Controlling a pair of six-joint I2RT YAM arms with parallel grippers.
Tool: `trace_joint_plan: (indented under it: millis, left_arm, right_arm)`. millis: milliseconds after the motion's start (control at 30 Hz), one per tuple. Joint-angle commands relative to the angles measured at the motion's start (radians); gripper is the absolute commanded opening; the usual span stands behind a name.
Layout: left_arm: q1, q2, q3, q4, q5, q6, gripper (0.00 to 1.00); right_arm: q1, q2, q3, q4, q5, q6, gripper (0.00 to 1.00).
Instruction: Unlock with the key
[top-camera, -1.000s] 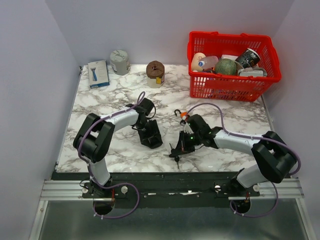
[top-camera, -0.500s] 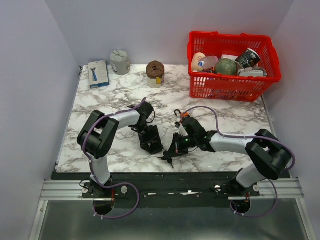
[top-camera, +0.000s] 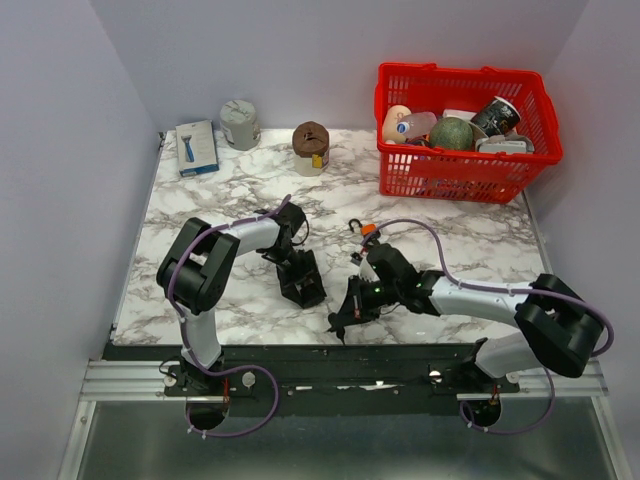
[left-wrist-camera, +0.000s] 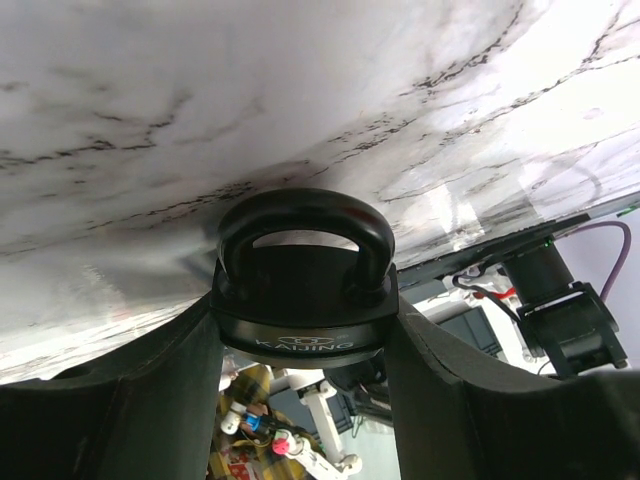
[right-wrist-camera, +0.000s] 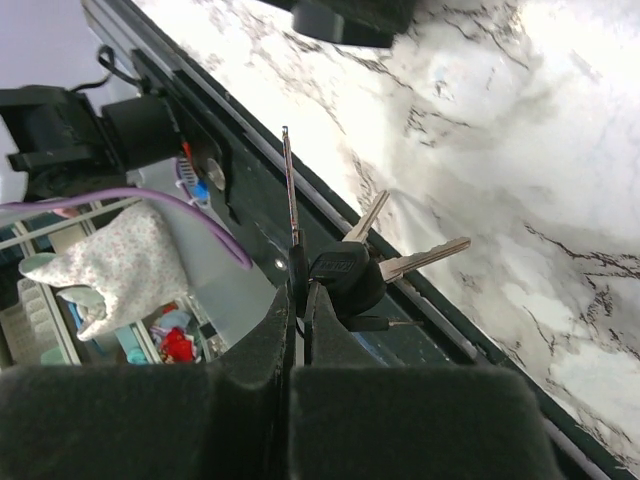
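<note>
Over the last second the right gripper (top-camera: 347, 310) has slid from the middle of the overhead frame down and left, toward the black rail at the near edge of the white, grey-veined marble table (top-camera: 200, 200). Its elbow has swung out to the lower right. The left gripper (top-camera: 301, 281) has dropped only slightly and is now almost settled, left of centre.

The left pincer is closed partway, as far as its load allows. Its two black fingers (left-wrist-camera: 170, 370) clamp the sides of the round black metal padlock (left-wrist-camera: 303, 318). The padlock's shackle is shut and points at the marble. The keyhole does not show in any view.

The right pincer is pinched almost fully together on the black plastic head of a silver key (right-wrist-camera: 289, 200). The blade stands edge-on, pointing to the top of the wrist view. Two spare silver keys (right-wrist-camera: 425, 257) on the same ring fan out to the right.

From above, key and padlock sit near each other but apart, with bare marble between them. The shift looks like lining up: the key is being carried round toward the padlock's underside. Insertion is not yet done. It will likely need the blade turned to face the hidden keyhole.
</note>
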Motion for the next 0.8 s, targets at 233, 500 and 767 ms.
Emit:
trace_joint_plan:
  millis: [233, 500, 767]
  left_arm:
    - [0.009, 0.014, 0.006, 0.026, -0.007, 0.001, 0.0]
    - [0.007, 0.004, -0.011, 0.036, -0.001, 0.007, 0.0]
    - [0.009, 0.0, -0.019, 0.039, 0.008, 0.013, 0.0]
  right_arm:
    - [0.013, 0.129, 0.044, 0.035, 0.006, -0.064, 0.01]
    - [0.015, 0.197, 0.075, 0.085, -0.008, -0.075, 0.01]
    - [0.013, 0.238, 0.092, 0.139, -0.034, -0.067, 0.01]
